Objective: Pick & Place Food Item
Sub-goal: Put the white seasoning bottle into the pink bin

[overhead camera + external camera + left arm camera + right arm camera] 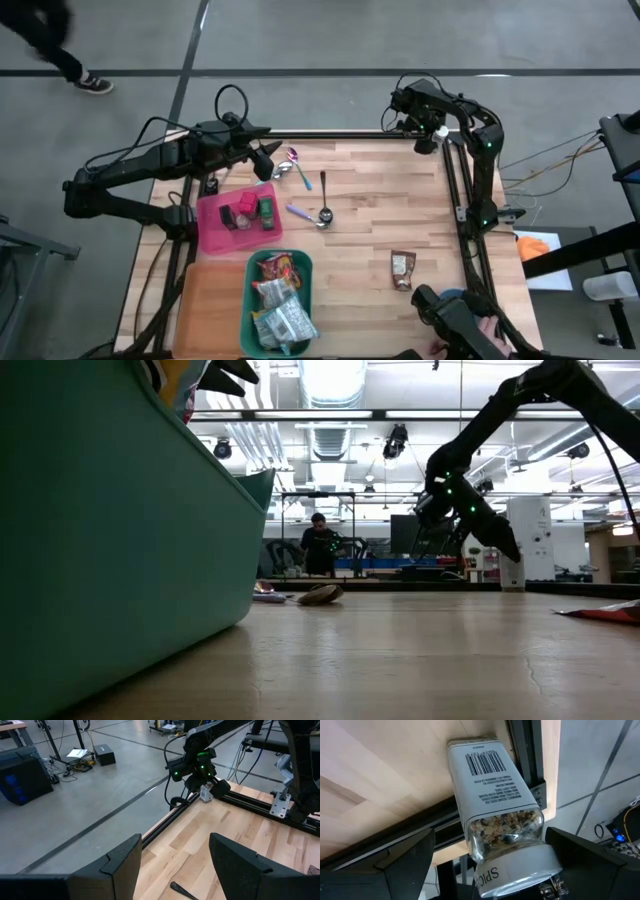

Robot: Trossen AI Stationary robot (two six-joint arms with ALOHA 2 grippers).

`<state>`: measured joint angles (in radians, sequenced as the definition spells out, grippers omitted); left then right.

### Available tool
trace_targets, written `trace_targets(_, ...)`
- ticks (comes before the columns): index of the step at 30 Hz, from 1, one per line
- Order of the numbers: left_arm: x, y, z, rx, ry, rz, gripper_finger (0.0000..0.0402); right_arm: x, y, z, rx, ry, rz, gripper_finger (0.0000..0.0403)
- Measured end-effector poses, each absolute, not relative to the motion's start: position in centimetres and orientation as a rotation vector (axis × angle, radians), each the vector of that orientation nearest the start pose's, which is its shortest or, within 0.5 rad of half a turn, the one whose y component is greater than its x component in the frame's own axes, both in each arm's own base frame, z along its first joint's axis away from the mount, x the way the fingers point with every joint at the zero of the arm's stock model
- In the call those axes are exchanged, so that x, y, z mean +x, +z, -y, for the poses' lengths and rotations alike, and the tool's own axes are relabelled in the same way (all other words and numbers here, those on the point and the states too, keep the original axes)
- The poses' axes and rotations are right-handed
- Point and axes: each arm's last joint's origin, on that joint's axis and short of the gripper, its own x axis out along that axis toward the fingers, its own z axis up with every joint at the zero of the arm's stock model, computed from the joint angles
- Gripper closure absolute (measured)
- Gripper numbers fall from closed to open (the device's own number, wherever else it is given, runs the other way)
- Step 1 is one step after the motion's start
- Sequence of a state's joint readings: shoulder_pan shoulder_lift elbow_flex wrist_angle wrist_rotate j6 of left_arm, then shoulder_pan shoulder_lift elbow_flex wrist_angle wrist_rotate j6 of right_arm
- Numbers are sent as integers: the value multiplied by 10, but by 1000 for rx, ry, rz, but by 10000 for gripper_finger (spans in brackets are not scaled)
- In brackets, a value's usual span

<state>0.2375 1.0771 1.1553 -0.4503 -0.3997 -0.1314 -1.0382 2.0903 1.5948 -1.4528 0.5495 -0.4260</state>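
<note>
A large workshop with a grey concrete floor surrounds the light wooden table point(370, 215), which is framed by black rails. At its far right corner the right end effector point(432, 135) hangs with its fingers spread wide on either side of a spice jar point(495, 802); in the right wrist view the white cap sits nearest the camera, the barcoded label runs away toward the table edge, and neither finger appears to touch the jar. Whether the jar rests on the rail or is supported some other way I cannot tell. The left end effector point(262, 152) waits over the far left part of the table with its fingers apart and nothing between them, just beyond a pink tray point(212, 232). A green bin point(252, 300) of snack packets sits near the front.

The step in hand looks like grasping the jar. To do it well, centre the fingers on the glass body, not the rounded cap, close squarely across the flat label faces, and lift straight before swinging inward, since the jar sits right by the table edge.
</note>
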Motion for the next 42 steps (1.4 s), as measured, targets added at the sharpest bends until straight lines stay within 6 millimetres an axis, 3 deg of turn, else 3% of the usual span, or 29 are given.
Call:
trace_targets(13,213,380,-63,-94,654,-341,166,170,184,319,280,-557,-2169,33)
trace_targets(29,213,380,-63,-94,653,-341,166,170,184,318,283,-548,-2168,202)
trace_targets(42,213,380,-63,-94,654,-341,166,170,184,318,295,-564,-2161,198)
